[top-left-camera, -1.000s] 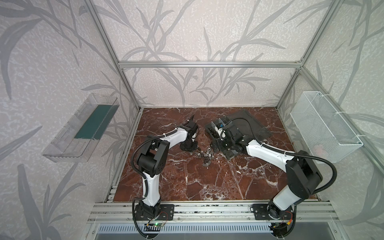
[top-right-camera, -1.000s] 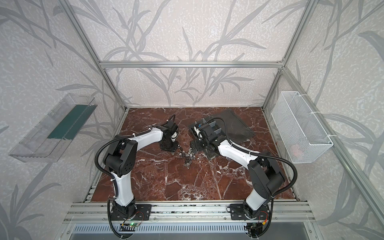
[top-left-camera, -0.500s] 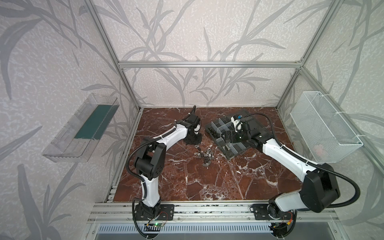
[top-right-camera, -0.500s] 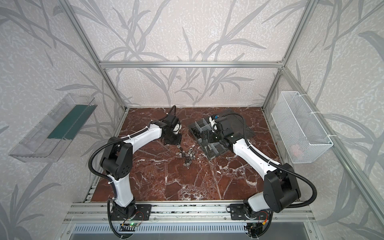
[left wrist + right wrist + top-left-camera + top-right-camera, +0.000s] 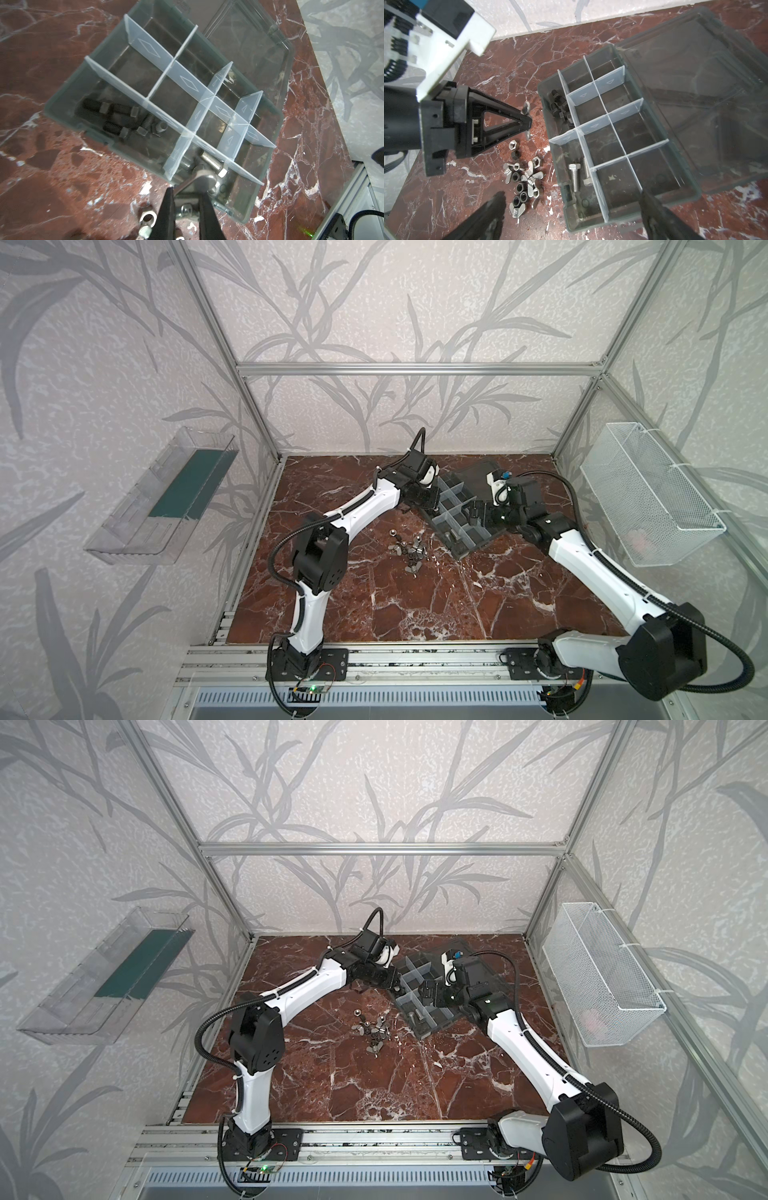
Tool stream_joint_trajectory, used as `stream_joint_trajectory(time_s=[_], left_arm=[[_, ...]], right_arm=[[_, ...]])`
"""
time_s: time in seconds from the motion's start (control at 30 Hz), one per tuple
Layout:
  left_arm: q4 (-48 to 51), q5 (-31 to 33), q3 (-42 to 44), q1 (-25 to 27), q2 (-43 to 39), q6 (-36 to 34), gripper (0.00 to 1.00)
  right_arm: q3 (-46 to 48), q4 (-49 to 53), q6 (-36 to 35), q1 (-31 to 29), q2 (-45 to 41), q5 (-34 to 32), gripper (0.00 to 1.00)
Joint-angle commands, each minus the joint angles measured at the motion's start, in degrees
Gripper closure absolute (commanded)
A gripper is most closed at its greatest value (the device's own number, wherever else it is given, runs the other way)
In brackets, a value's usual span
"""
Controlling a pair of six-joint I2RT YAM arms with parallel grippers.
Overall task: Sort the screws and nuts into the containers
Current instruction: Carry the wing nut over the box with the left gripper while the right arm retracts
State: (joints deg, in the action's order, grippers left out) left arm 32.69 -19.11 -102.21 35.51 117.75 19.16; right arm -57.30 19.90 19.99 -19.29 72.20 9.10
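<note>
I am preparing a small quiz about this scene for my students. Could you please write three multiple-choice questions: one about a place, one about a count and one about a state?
1. Where do the loose nuts lie?
A. on the table beside the box
B. in the box
C. under the box

2. How many silver screws lie in the box?
A. none
B. five
C. two

3. In what state is the left gripper?
A. wide open and empty
B. shut on a wing nut
C. shut on a silver screw

Answers:
1 A: the pile lies on the marble next to the box wall.
2 C: the right wrist view shows two side by side in one compartment.
3 B: its fingertips pinch the nut, and the nut's wings stick out on both sides.
</note>
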Motion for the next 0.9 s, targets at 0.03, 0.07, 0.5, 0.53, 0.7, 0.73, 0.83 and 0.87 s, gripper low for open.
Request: stream_joint_trajectory(time_s=[0.03, 0.07, 0.5, 0.53, 0.7, 0.73, 0.83, 0.87], left_arm=[[-6.99, -4.01, -1.81, 1.57, 2.94, 3.08, 0.88], [-8.32, -4.33, -2.02, 1.99, 3.72, 3.53, 0.88], [-15.64, -5.48, -4.34, 4.2, 11.87, 6.04, 0.88], [-15.64, -5.51, -4.5, 4.22, 12.12, 6.01, 0.87], [-14.37, -5.58, -5.71, 4.44, 13.51, 6.06, 0.83], [-14.11, -5.53, -5.75, 4.53, 13.63, 6.01, 0.82], [-13.53, -5.31, -5.7, 4.79, 13.63, 5.8, 0.79], [-13.52, -5.22, -5.77, 4.83, 13.59, 5.76, 0.79]], right_arm=[[1.46, 1.89, 1.28, 1.69, -2.71, 0.56, 0.01], [1.53, 2.13, 1.25, 1.96, -3.05, 0.61, 0.01], [2.85, 3.13, 1.63, 3.34, -4.62, 1.37, 0.01], [2.9, 3.29, 1.63, 3.46, -4.62, 1.49, 0.01], [3.23, 3.36, 1.56, 3.73, -4.92, 1.89, 0.01], [3.33, 3.39, 1.48, 3.9, -5.05, 1.93, 0.01], [3.42, 3.43, 1.28, 4.38, -5.4, 2.1, 0.01], [3.48, 3.48, 1.2, 4.52, -5.4, 2.23, 0.01]])
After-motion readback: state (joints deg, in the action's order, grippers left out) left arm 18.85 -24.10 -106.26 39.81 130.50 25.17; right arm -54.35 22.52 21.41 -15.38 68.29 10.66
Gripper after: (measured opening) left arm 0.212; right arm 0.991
